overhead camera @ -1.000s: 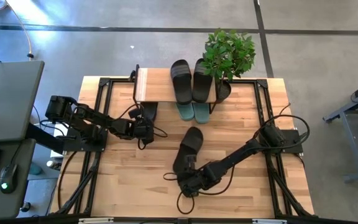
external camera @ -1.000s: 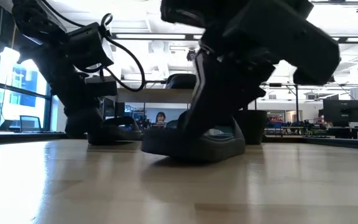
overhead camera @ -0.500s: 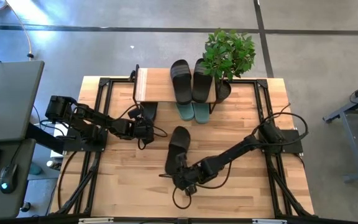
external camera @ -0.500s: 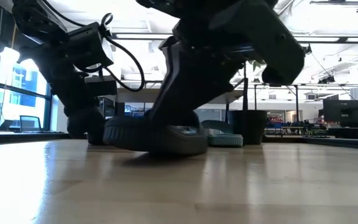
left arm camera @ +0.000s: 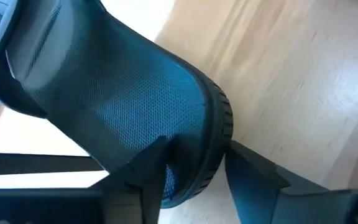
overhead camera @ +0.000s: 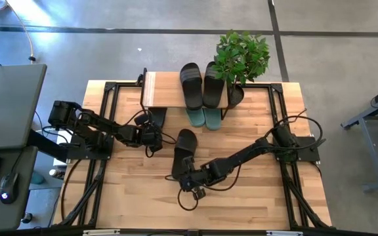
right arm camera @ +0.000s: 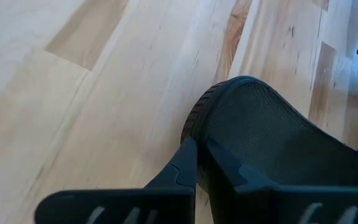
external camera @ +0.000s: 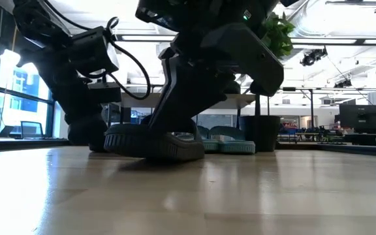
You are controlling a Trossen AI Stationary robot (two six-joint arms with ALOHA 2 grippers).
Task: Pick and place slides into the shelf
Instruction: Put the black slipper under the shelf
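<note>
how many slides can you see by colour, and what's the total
black slides: 4, a pair on the shelf at and, one at the left gripper at, one in the right gripper at
sage-green slides: 2, under the shelf at and
total: 6

The shelf (overhead camera: 166, 89) stands at the far edge of the worktop (overhead camera: 254, 203). 2 slides (overhead camera: 200, 84) lie on its right half, 2 more (overhead camera: 204, 118) under them. A plant (overhead camera: 243, 58) stands to their right. My left gripper (overhead camera: 155, 136) is at 1 slide (overhead camera: 158, 118) by the shelf's left end; my right gripper (overhead camera: 184, 178) pinches another (overhead camera: 184, 149) mid-worktop.
</note>
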